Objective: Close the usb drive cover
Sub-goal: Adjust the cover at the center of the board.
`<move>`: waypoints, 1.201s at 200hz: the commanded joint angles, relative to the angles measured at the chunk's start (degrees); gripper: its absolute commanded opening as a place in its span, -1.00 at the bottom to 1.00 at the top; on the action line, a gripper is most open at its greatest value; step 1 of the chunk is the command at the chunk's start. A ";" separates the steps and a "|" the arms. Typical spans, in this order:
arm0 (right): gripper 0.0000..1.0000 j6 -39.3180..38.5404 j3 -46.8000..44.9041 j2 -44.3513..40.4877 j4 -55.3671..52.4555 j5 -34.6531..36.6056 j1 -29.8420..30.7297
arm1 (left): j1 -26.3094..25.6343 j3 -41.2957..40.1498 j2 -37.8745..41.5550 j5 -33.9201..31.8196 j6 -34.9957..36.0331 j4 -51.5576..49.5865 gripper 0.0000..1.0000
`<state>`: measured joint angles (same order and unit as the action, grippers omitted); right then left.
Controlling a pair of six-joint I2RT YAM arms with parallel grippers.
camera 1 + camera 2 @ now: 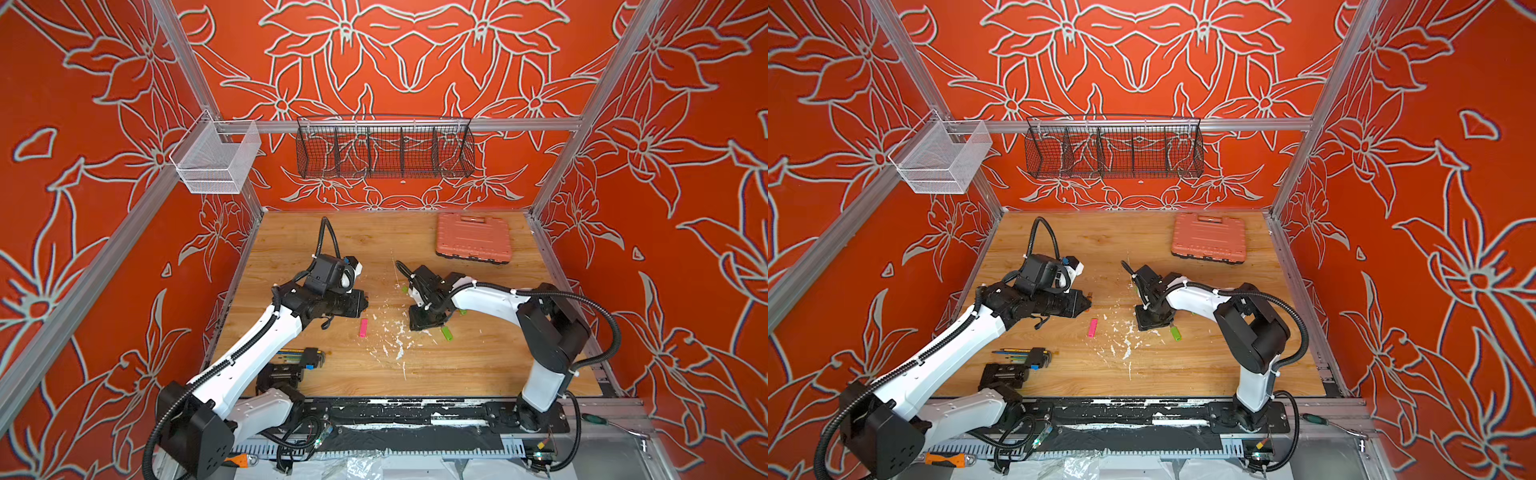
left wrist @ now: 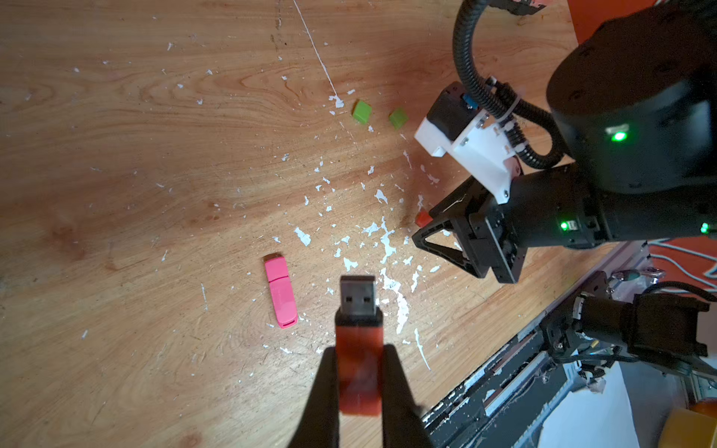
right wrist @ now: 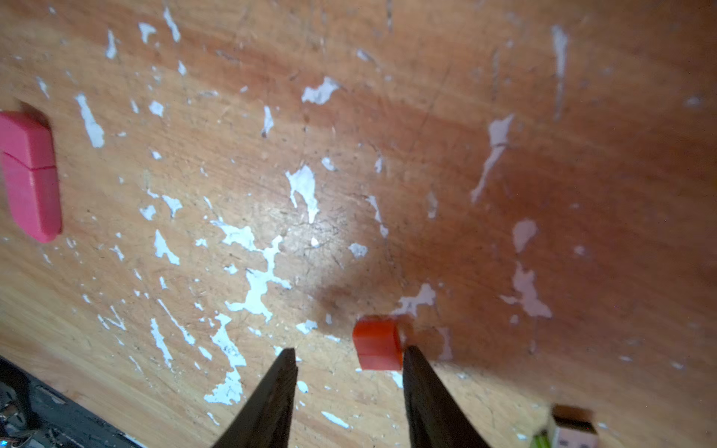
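holding the drive (image 2: pixel 359 337) in my left claw (image 2: pixel 359 348), which is clamped on the orange body, with the metal plug bare and pointing out over the table (image 2: pixel 116 194). my right claw (image 3: pixel 351 351) is down at the wood with its jaws apart and nothing gripped. the cap (image 3: pixel 378 343), small and orange, lies partly between the tips, hard by one finger with a wide gap to the other. further out a pink drive (image 2: pixel 281 296) lies capped, and two green caps (image 2: pixel 362 111) sit beyond.

my worry is that the cap is off-centre, so closing would have one finger shove it first, and i think it could slide, tip or squirt out. i can't tell which way its open end faces, so it might come up the wrong way round for the plug. pushing it on could also swing the drive in the grip.

no brand, label or writing is readable on either piece.
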<state>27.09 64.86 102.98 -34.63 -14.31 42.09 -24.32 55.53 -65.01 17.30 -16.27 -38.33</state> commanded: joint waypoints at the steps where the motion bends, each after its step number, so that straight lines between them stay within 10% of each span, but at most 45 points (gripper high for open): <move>1: -0.05 1.31 -0.29 0.51 -1.73 -0.11 1.08 | 0.41 0.90 0.05 0.72 0.80 -0.08 -0.92; 88: -0.06 4.27 -0.96 -0.81 7.71 -3.78 4.27 | 0.32 0.22 1.10 0.54 0.63 0.57 -0.92; 163: -0.04 -14.10 17.84 5.92 -18.44 10.05 3.20 | 0.23 0.17 0.58 1.34 0.76 0.67 -0.92; 240: 0.01 -16.45 21.86 13.56 -19.55 9.50 3.25 | 0.06 0.90 -0.28 1.17 0.94 -0.42 -0.92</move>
<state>10.70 85.14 116.42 -51.07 -6.74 45.32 -24.32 55.53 -64.99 17.98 -16.27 -38.13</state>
